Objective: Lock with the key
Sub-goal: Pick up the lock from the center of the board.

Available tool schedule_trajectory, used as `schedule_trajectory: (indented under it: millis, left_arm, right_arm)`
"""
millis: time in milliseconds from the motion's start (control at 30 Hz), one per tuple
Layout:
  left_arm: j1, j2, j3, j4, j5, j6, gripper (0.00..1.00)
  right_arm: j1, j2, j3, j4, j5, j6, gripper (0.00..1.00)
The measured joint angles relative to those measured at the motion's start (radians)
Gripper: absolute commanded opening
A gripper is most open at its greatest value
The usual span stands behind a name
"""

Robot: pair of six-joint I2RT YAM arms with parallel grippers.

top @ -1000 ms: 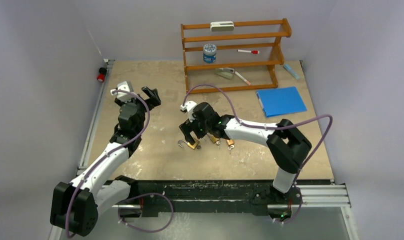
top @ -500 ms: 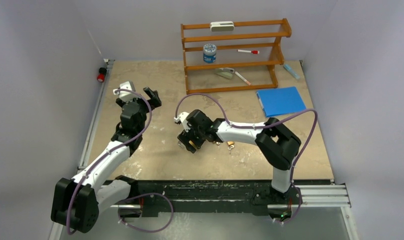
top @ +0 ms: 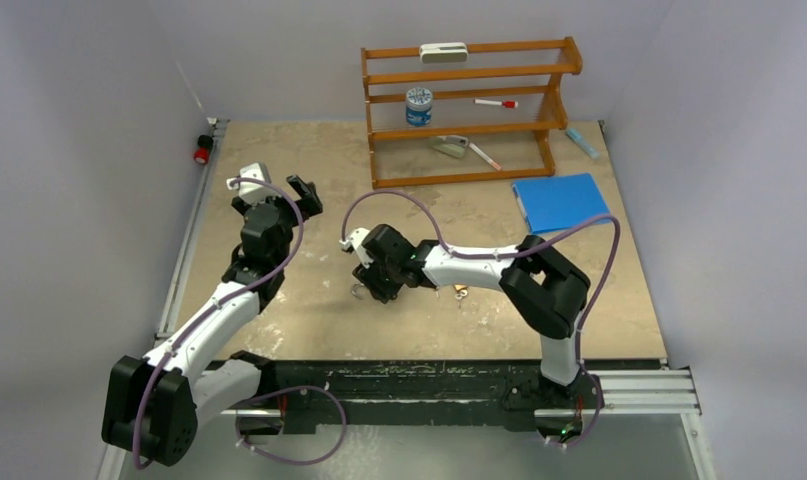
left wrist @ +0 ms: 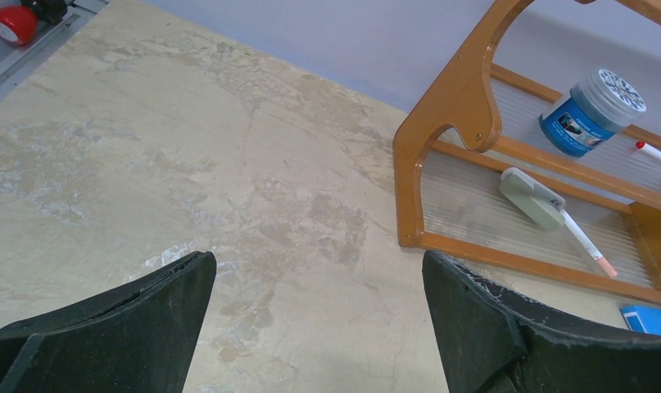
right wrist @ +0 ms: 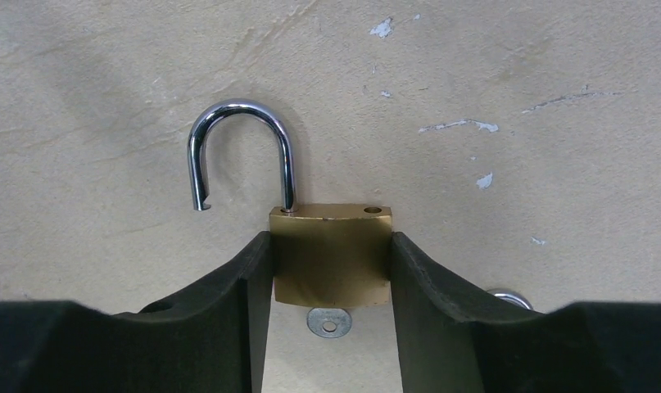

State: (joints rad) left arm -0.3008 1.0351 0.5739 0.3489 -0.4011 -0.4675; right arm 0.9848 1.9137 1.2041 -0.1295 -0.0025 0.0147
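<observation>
From my top view the wooden rack (top: 469, 110) stands at the table's (top: 309, 330) 12 o'clock edge with a blue jar (top: 418, 106) on a shelf, and a blue folder (top: 561, 202) lies at 2 o'clock from the padlock (right wrist: 330, 260). The padlock is near the table's middle, under the right gripper (right wrist: 330, 246), which covers its body from above (only the shackle (top: 357, 292) peeks out at 7 o'clock). In the right wrist view its black fingers (right wrist: 245, 286) press both flanks of the brass body, gripping it. The lock's long axis runs 12 to 6: the open shackle at 12, its free end swung out toward 10, and what I take for the key (right wrist: 329, 322) at 6. The left gripper (left wrist: 317, 260) hangs at 10 o'clock, spread wide, holding nothing.
</observation>
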Motion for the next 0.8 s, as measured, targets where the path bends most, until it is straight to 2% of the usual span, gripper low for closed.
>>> schedule_trajectory:
  millis: [33,267,467,633,800]
  left_arm:
    - [0.0,0.0,0.0,0.0,0.0,0.0,0.98]
    - [0.003,0.0,0.0,0.0,0.0,0.008,0.98]
    - [0.006,0.001,0.0,0.005,0.048,0.01,0.98]
    - [0.006,0.001,0.0,0.079,0.2,0.037,0.98]
    - [0.006,0.001,0.002,0.173,0.474,0.084,0.99]
  right_arm:
    - [0.001,0.002,0.001,0.0,0.005,0.005,0.01]
    - [0.0,-0.033,-0.051,0.037,0.008,0.045,0.0]
    - [-0.078,-0.158,-0.169,0.027,-0.129,0.088,0.0]
    - [-0.189,-0.319,-0.219,0.042,-0.219,0.108,0.0]
    - [-0.274,-0.479,-0.245,0.069,-0.291,0.119,0.0]
